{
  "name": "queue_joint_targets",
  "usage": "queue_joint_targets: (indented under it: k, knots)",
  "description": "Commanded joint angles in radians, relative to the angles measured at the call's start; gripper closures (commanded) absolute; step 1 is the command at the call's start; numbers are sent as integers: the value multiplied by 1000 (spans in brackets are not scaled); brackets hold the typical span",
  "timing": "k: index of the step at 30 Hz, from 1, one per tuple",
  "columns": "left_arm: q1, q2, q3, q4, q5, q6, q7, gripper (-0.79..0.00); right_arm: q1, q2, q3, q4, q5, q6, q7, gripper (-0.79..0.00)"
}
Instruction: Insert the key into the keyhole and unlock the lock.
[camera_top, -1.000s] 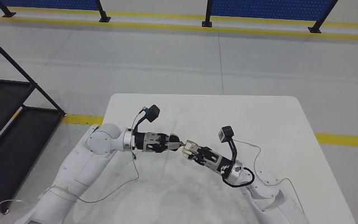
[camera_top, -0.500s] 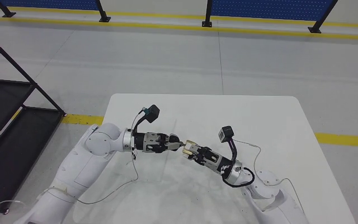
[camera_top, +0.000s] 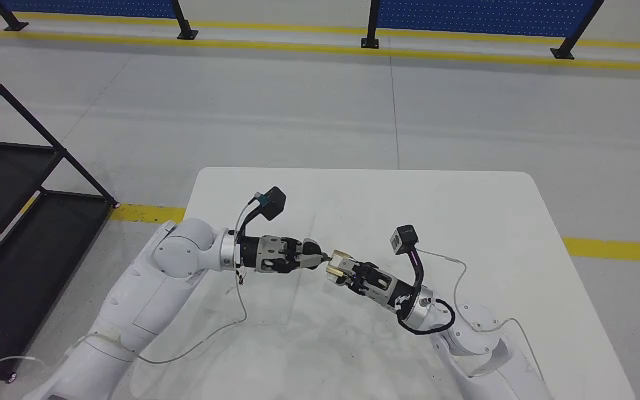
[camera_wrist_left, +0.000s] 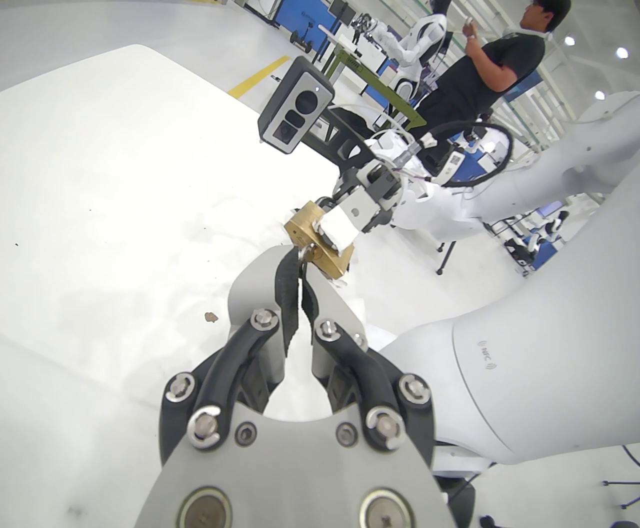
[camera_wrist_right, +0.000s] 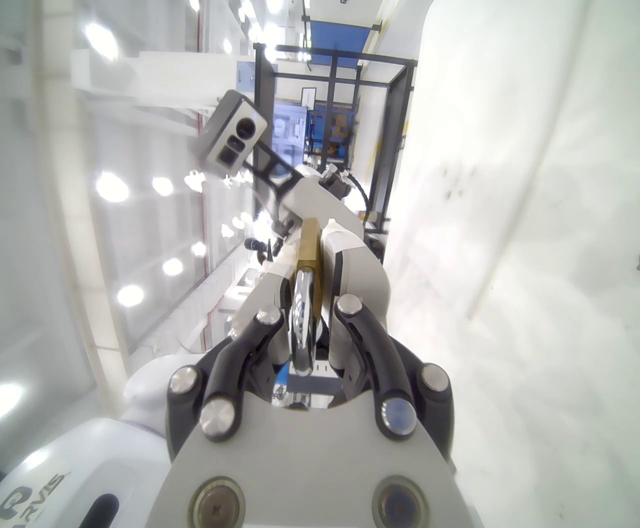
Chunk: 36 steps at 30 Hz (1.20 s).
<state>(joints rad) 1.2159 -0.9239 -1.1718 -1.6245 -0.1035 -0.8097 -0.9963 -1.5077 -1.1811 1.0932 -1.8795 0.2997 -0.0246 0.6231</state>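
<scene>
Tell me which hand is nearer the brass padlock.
Right. The right hand is shut on the padlock itself, gripping its body. The left hand sits just short of the padlock's end, pinching the key toward it.

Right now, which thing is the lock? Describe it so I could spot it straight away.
Look at the white table, then at the spot over it where the two arms meet tip to tip. The padlock is clamped in the right arm's jaws there. It is the only brass-coloured thing among white and black robot parts, with a shiny silver shackle.
</scene>
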Motion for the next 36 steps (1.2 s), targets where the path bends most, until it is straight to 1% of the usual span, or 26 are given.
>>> queue_joint_targets:
  k: [1,22,36]
  knots:
    - [-2,1,3,2,-3,-5,2,0,0,0,0,0,0,0,0,0]
    - [-44,10,44,24,4,-40,26,0,0,0,0,0,0,0,0,0]
    - [-37,18,37,28,43,-69,64,0,0,0,0,0,0,0,0,0]
